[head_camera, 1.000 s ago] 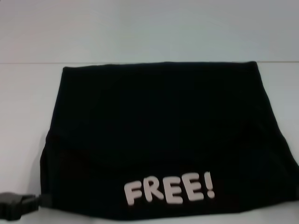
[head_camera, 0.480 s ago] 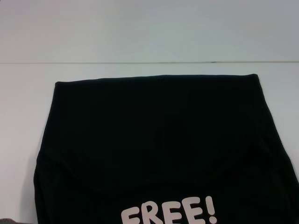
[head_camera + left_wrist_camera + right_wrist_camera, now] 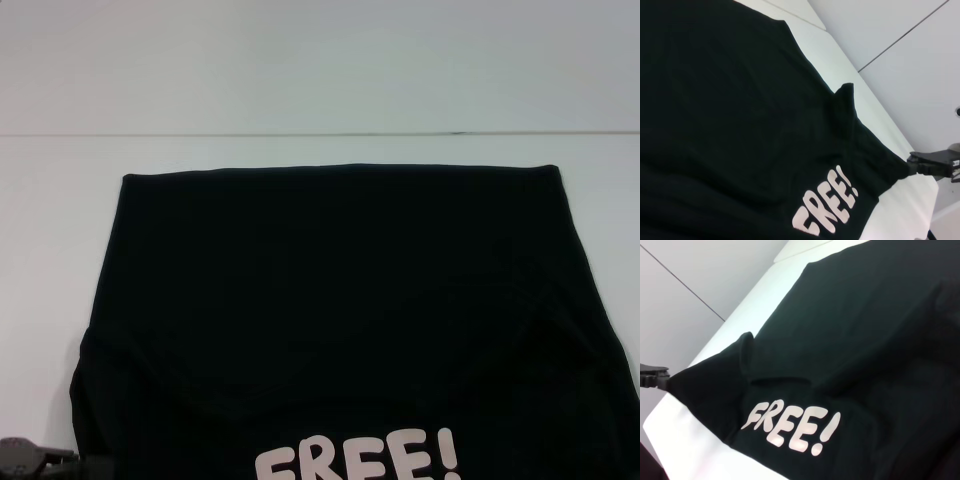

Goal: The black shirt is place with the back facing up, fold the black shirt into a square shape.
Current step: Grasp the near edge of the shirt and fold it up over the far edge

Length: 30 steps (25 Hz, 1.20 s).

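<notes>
Head view, change: over the last 1 s the black shirt (image 3: 330, 300) slid toward the robot. Its far edge had lain close to the seam at the back of the table (image 3: 60, 250) and now sat clearly short of it.
Head view, print: the FREE! lettering (image 3: 355, 458) had dropped to the frame's bottom edge, with its lower part cut off.
Head view, left gripper (image 3: 30, 462): low at the shirt's near left corner; its grip could not be read here. The right gripper was out of frame.
Meaning: judged a drag or straightening of an already folded, 2-layer panel, not a new fold. The square was not yet reached.
Left wrist view: only here did the right gripper (image 3: 920, 164) show, clenched on a shirt corner drawn to a taut point beside the lettering.
Right wrist view: the left gripper (image 3: 657, 376) was seen clamped on the opposite corner, fabric stretched into it.
Shirt location: flat on the table, both near corners pinched and pulled outward.
</notes>
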Each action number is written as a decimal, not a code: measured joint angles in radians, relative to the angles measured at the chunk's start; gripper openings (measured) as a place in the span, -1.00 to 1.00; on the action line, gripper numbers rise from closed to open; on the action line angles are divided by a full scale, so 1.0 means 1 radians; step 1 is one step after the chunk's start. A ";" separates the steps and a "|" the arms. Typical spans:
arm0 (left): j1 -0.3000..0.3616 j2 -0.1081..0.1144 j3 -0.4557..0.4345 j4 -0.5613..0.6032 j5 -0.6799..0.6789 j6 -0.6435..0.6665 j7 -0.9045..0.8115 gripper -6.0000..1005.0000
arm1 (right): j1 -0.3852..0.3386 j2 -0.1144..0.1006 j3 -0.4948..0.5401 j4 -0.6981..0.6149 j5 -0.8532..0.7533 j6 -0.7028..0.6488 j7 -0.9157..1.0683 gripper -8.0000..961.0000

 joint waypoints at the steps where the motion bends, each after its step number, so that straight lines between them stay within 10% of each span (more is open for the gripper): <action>1: -0.004 0.002 0.000 0.000 0.000 -0.001 0.000 -0.99 | -0.004 0.000 0.002 0.000 0.000 -0.002 0.000 -0.91; 19: -0.138 0.053 -0.062 -0.020 -0.034 -0.116 -0.091 -0.98 | 0.097 -0.005 0.200 -0.013 0.009 0.044 -0.022 -0.91; 30: -0.340 0.101 -0.003 -0.149 -0.045 -0.606 -0.235 -0.98 | 0.331 0.002 0.147 -0.001 0.003 0.331 0.158 -0.91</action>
